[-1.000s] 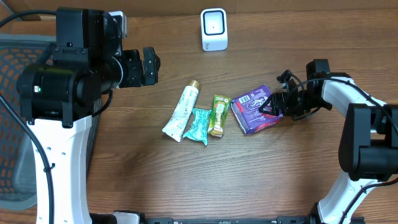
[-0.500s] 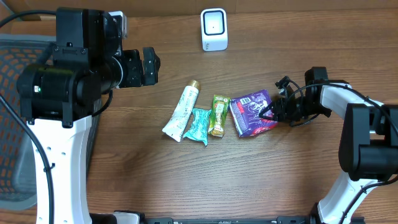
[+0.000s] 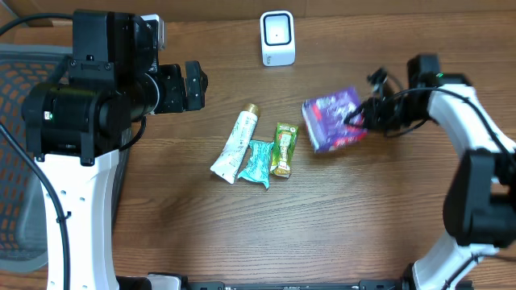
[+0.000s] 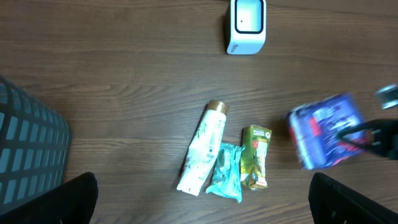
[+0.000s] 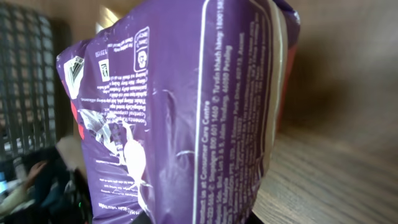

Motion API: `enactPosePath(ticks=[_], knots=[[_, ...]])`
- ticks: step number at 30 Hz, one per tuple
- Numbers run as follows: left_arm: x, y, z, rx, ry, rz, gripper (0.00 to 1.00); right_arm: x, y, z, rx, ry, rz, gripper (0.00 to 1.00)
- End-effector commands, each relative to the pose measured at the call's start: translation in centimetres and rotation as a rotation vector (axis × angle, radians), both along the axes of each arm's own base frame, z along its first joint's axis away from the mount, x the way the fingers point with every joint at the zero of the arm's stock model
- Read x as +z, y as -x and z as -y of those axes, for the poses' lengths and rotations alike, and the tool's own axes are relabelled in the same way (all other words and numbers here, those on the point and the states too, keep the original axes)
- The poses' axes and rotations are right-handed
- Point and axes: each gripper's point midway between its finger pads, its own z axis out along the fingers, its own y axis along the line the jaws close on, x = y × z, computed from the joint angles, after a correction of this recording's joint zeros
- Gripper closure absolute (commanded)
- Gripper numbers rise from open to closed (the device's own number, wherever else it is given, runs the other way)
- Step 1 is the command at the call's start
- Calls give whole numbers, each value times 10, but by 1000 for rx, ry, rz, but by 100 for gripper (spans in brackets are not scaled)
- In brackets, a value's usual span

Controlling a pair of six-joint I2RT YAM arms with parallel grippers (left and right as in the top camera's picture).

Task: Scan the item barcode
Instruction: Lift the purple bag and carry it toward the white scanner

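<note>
Right tool point(image 3: 357, 121) clamped on purple pack point(image 3: 329, 119), its print readable only from right wrist view, left tool point(image 3: 194, 85) wide open

The table point(image 3: 161, 209) is brown wood with a visible grain and a dull, smooth finish. The purple packet point(image 5: 186, 112) is glossy plastic film, wrinkled and catching the light. The white tube point(image 3: 235, 145) looks like smooth plastic with a shiny gold cap point(image 3: 252, 108). The teal sachet point(image 3: 258, 163) and green packet point(image 3: 283, 149) are crinkled, shiny film. The scanner point(image 3: 277, 37) is smooth white plastic.
</note>
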Motion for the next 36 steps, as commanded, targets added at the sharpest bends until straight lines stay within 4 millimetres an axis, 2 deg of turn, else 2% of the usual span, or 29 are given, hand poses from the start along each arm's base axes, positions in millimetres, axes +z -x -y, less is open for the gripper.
enactPosePath(ticks=[1,6,11,16,19,22,26,32,34,36], knots=[[1,-2,-2,-8,-16,8,1,77,-13,4,-54,31,185,96],[1,-2,-2,-8,-16,8,1,130,-8,12,-121,161,355,96],[1,-2,-2,-8,-16,8,0,160,-10,15,-209,325,494,96],[1,-2,-2,-8,-16,8,0,176,-17,0,-220,428,613,96],[1,-2,-2,-8,-16,8,1,183,-29,-7,-251,492,683,96],[1,-2,-2,-8,-16,8,1,201,-45,3,-364,614,786,96],[1,-2,-2,-8,-16,8,0,241,-59,11,-520,721,945,96],[1,-2,-2,-8,-16,8,0,305,-81,11,-638,880,1238,96],[1,-2,-2,-8,-16,8,0,312,-91,7,-652,940,1298,96],[1,-2,-2,-8,-16,8,0,305,-104,3,-628,1011,1322,96]])
